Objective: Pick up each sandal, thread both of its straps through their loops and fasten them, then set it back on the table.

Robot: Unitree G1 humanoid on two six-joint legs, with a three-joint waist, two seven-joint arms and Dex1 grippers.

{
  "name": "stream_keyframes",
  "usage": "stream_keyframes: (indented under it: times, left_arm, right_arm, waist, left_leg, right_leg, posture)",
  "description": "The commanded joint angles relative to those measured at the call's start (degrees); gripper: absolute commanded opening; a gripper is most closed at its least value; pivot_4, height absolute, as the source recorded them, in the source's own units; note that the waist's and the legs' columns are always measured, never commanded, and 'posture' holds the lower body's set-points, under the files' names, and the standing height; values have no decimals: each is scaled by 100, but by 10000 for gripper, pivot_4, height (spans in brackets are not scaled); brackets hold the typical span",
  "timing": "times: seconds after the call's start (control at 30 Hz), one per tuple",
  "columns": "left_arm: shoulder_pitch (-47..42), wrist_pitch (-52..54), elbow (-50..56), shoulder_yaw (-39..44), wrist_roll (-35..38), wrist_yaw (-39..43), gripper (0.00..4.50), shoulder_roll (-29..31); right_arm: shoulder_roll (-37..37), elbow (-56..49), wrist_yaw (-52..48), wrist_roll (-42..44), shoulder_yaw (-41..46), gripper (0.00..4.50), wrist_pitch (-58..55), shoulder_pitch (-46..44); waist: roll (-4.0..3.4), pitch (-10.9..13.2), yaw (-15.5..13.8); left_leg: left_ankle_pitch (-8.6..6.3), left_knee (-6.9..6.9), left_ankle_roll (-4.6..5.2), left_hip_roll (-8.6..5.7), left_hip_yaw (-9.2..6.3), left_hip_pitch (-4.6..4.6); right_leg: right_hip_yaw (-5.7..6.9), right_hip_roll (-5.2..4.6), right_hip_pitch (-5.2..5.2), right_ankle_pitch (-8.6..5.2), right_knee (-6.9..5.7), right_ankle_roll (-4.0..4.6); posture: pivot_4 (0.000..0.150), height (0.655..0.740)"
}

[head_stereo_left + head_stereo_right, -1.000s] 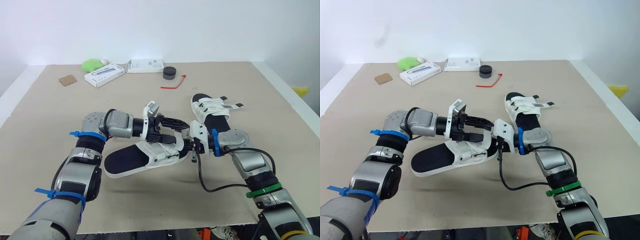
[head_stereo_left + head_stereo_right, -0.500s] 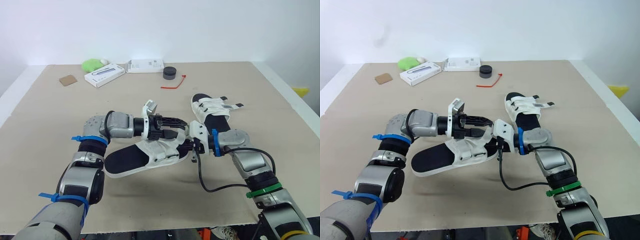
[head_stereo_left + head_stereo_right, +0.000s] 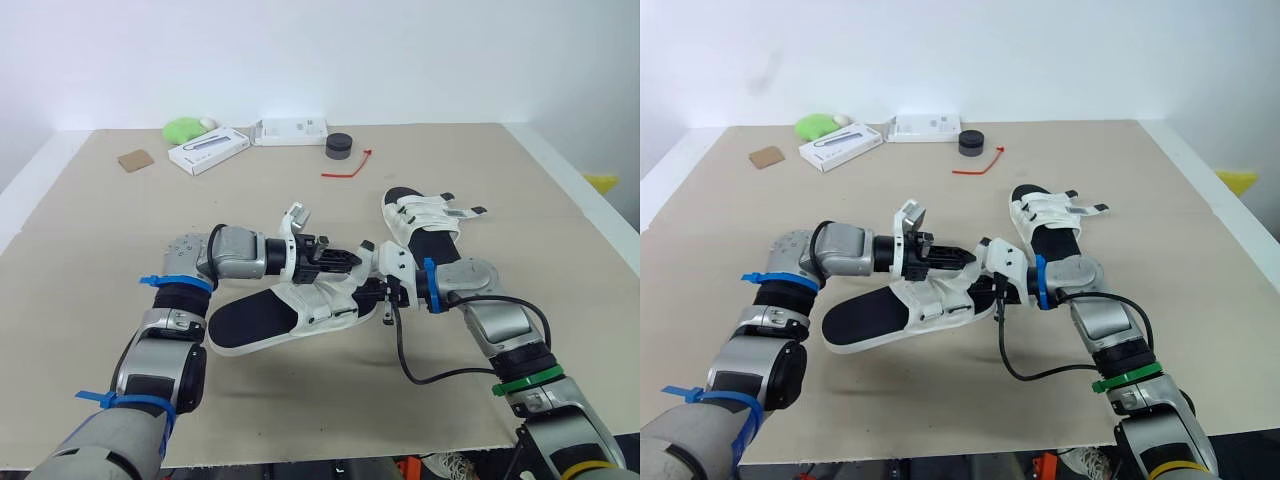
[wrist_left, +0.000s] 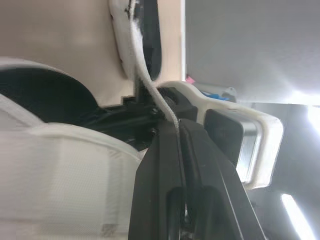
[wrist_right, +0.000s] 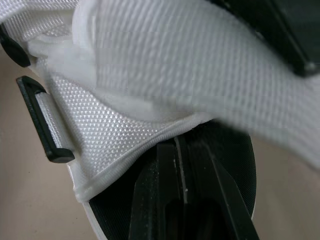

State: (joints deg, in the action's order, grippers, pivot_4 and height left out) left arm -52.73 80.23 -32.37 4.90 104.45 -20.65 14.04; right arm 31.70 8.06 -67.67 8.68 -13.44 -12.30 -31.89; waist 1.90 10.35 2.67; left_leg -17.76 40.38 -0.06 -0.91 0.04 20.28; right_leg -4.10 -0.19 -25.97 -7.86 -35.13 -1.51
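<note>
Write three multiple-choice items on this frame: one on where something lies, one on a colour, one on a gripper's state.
1. Where is the far sandal?
A. flat on the table, to the right of the near sandal
B. among the boxes at the back edge
C. stacked on the near sandal

2. What colour is the thin strip beside the black puck?
A. blue
B. red
C. yellow

3. How are the left gripper's fingers?
A. spread wide over bare table
B. shut on the puck
C. shut on a white strap

Answers:
1 A, it lies apart on the tabletop beside the right arm.
2 B, it shows red against the tan surface.
3 C, the left wrist view shows the white strap pinched between the shut fingers.
</note>
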Motion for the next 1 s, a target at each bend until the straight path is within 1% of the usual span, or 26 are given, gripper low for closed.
stream_keyframes:
  times: [0.03,0.13,0.2,0.27,0.33,0.43,0.5,0.57,0.67,0.83,1.0]
  left_arm:
    - [38,-85,1227,-144,-1120,1160,1207,321]
    - [182,-389,1995,-330,-1984,2085,1207,570]
    - [348,-1184,2974,-874,-3178,3272,1207,1070]
    - [557,-2557,3851,-1663,-4688,4506,1207,1698]
    - [713,-3805,4201,-2362,-5995,5307,1207,2167]
    - [1002,-5914,4218,-2781,-7606,6101,1207,2409]
    - [1112,-7116,4181,-2855,-8396,6372,1207,2402]
    - [1143,-7940,4135,-2856,-8947,6474,1207,2288]
    - [1193,-8962,4049,-2851,-9586,6580,1207,2116]
    - [1316,-10177,3947,-2753,-10053,6863,1207,1994]
    - [1524,-10785,3994,-2919,-10271,7308,1207,2116]
  right_arm:
    - [64,-79,-75,4,-16,0,17,-21]
    - [68,-70,-86,0,-20,0,30,-21]
    - [81,-75,-104,4,-21,0,34,-16]
    - [92,-62,-130,-1,-29,0,55,-19]
    - [92,-46,-150,-4,-32,0,67,-28]
    - [84,-25,-168,-9,-45,0,80,-49]
    - [79,-6,-184,-13,-57,0,95,-63]
    - [76,8,-199,-20,-70,0,113,-69]
    - [61,6,-203,-29,-86,0,122,-72]
    - [52,27,-216,-42,-91,0,131,-100]
    - [44,76,-237,-72,-91,0,163,-109]
  waist:
    - [0,0,0]
    - [0,0,-2]
    - [0,0,2]
    - [-1,1,7]
    - [-2,1,6]
    - [-2,1,-10]
    - [-1,1,-16]
    - [-1,2,-20]
    - [-1,2,-18]
    - [-1,2,-8]
    - [-1,1,-7]
  left_leg:
    - [1,-1,-1,0,0,0]
    - [2,-3,-4,0,0,0]
    - [2,-3,-4,0,3,1]
    - [2,-5,-5,1,5,1]
    - [3,-10,-8,3,6,-2]
    - [4,-14,-10,4,12,-1]
    - [3,-14,-2,6,15,2]
    - [1,-14,4,8,18,4]
    - [-6,-13,17,14,19,4]
    - [-15,-13,34,30,30,11]
    - [-16,-13,36,32,30,1]
  right_leg:
    - [0,0,0,0,1,0]
    - [1,-1,0,-3,5,-4]
    - [0,-1,0,-5,6,-6]
    - [0,2,-1,-6,8,-6]
    - [-1,2,-1,-10,8,-2]
    - [5,2,1,-16,11,2]
    - [3,1,1,-14,16,-1]
    - [3,1,0,-14,18,-2]
    - [0,1,0,-14,19,-3]
    - [-9,3,0,-15,19,-8]
    - [-9,3,0,-15,19,-10]
  posture:
    - [1500,7400]
    - [1500,7400]
    - [1500,7400]
    - [1500,7400]
    - [1500,7400]
    - [1500,7400]
    - [1500,7400]
    - [1500,7400]
    - [1500,7400]
    - [1500,7400]
    - [1500,7400]
